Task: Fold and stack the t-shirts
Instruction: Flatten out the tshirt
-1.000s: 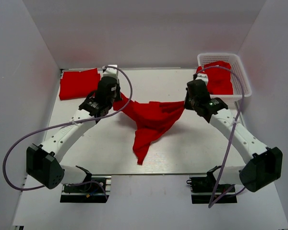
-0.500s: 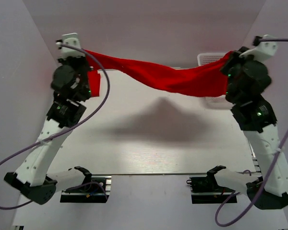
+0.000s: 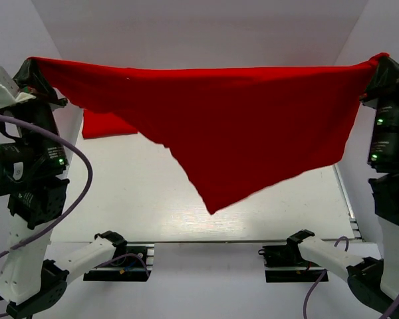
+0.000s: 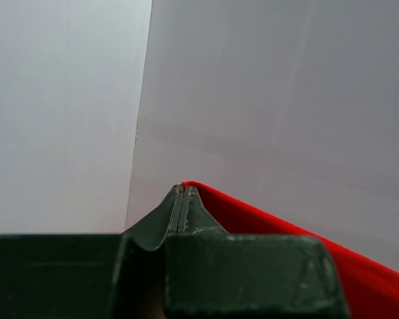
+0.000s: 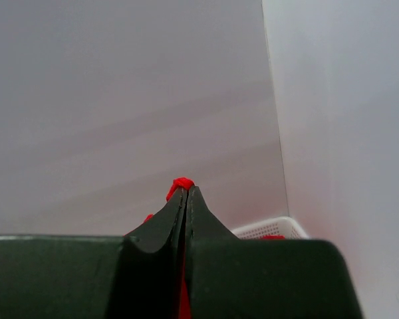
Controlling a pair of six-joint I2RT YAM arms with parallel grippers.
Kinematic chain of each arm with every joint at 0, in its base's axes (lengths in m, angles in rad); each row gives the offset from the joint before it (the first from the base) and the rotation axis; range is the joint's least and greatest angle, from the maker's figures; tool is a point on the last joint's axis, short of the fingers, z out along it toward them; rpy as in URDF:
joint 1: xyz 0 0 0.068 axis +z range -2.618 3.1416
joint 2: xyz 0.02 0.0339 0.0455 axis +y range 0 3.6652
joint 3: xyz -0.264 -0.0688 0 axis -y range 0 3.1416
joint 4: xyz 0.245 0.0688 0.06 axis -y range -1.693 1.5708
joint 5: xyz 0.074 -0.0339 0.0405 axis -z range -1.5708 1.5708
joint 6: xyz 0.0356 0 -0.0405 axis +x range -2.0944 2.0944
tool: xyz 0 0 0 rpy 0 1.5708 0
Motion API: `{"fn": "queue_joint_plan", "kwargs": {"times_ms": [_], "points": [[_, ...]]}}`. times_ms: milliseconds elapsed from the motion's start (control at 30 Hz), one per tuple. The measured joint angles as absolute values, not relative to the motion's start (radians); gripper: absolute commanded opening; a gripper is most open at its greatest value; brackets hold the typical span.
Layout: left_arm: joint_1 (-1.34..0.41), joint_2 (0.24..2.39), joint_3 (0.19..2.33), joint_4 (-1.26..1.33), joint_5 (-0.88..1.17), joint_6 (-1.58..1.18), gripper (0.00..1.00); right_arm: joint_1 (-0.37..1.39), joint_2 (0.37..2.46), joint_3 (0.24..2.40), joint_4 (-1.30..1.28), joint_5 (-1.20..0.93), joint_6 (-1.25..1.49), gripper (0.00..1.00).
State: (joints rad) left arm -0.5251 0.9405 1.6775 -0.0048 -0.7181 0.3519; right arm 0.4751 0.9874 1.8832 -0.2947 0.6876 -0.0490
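A bright red t-shirt (image 3: 233,126) hangs spread wide in the air, high above the table, its lower edge drooping to a point. My left gripper (image 3: 32,63) is shut on its left top corner, seen red beside the closed fingers in the left wrist view (image 4: 266,222). My right gripper (image 3: 380,60) is shut on its right top corner, a red tuft poking past the fingertips in the right wrist view (image 5: 181,183). A folded red t-shirt (image 3: 103,125) lies on the table at the back left, partly hidden behind the hanging one.
The white mesh basket (image 5: 269,228) shows low in the right wrist view with a bit of red in it; in the top view the hanging shirt hides it. White walls close in on the table (image 3: 139,206) on the left, back and right.
Both arms have risen and drawn apart, lifting the shirt off the table. It has gone from a bunched band to a wide spread sheet held near the camera.
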Motion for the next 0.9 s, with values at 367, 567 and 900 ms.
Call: {"fn": "queue_joint_plan", "kwargs": {"times_ms": [367, 567, 900], "points": [[-0.488, 1.211, 1.321, -0.068, -0.725, 0.087, 0.00, 0.450, 1.354, 1.502, -0.165, 0.678, 0.013, 0.00], [-0.402, 1.682, 1.299, -0.344, -0.562, -0.198, 0.01, 0.410, 1.867, 1.575, -0.157, 0.538, 0.037, 0.20], [-0.302, 1.888, 1.441, -0.627, -0.426, -0.357, 0.99, 0.387, 2.129, 1.890, -0.300, 0.373, 0.016, 0.90]]}}
